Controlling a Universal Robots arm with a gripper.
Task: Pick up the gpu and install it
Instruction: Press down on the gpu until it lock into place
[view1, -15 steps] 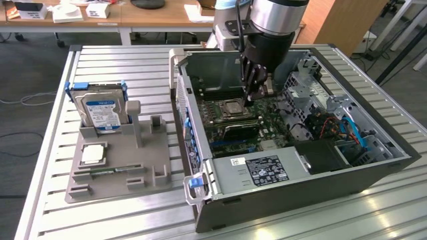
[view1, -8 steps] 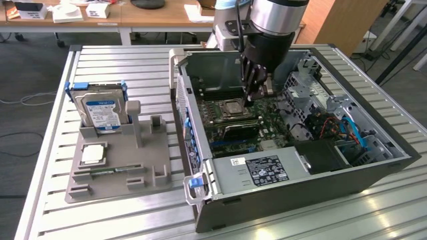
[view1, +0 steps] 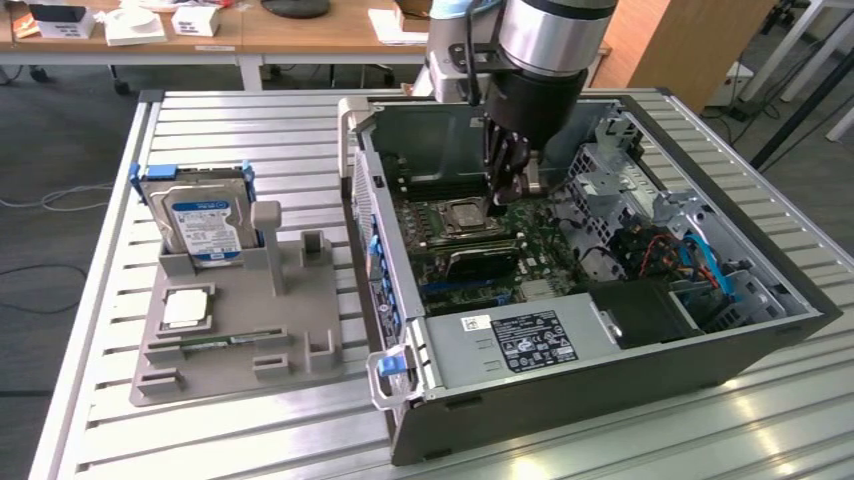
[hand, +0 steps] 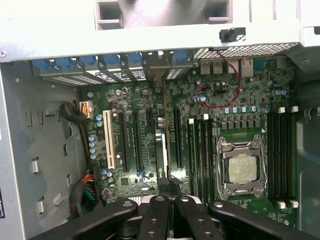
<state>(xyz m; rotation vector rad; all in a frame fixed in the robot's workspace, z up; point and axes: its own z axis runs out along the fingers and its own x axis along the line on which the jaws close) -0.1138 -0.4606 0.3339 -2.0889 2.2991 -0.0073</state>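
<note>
On the slatted table (view1: 240, 130) the open computer case (view1: 747, 340) sits at the exterior view's right — a parts stand (view1: 227, 350) just beside it on the left, a hard drive (view1: 203, 225) upright in its far end. Inside the case, the gripper (view1: 511, 185) hangs over the motherboard (view1: 527, 250), the power supply (view1: 527, 340) nearest the camera.

high exterior, close wrist above motherboard (hand: 200, 130)

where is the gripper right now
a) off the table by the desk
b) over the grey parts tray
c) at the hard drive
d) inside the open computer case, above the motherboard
d: in the exterior view the gripper reaches down into the open computer case, above the motherboard, away from the hard drive standing on the parts tray.
</note>
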